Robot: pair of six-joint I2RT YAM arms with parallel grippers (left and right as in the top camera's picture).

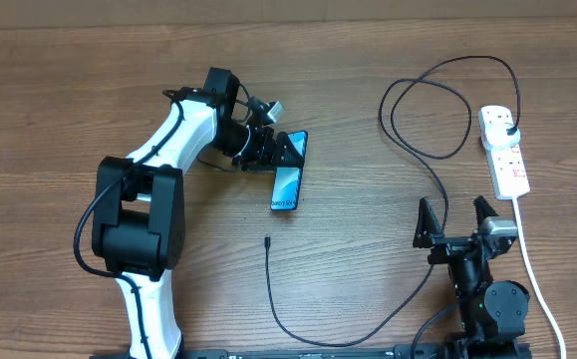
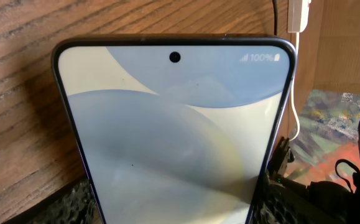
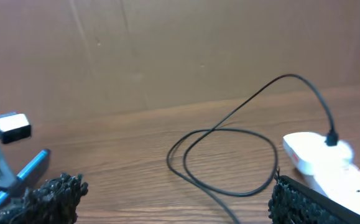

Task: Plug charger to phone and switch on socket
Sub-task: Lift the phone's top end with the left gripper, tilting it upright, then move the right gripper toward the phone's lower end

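Note:
The phone (image 1: pixel 286 179) is held tilted above the table's middle with its blue-teal screen lit. My left gripper (image 1: pixel 276 150) is shut on its far end. In the left wrist view the screen (image 2: pixel 173 124) fills the space between the two fingers (image 2: pixel 180 202). The charger cable (image 1: pixel 423 150) loops across the table. Its connector tip (image 1: pixel 267 240) lies loose below the phone, and its black plug (image 1: pixel 508 130) sits in the white socket strip (image 1: pixel 505 155). My right gripper (image 1: pixel 457 224) is open and empty, left of the strip's cord. The right wrist view shows the cable loop (image 3: pixel 229 155), the plug (image 3: pixel 332 139) and the strip (image 3: pixel 313 155) ahead of the open fingers (image 3: pixel 176 202).
The strip's thick white cord (image 1: pixel 532 269) runs down the right side past the right arm. The black cable curves along the front edge (image 1: pixel 348 339). A cardboard wall (image 3: pixel 167 50) stands at the back. The left arm (image 1: pixel 168 160) reaches across the left half.

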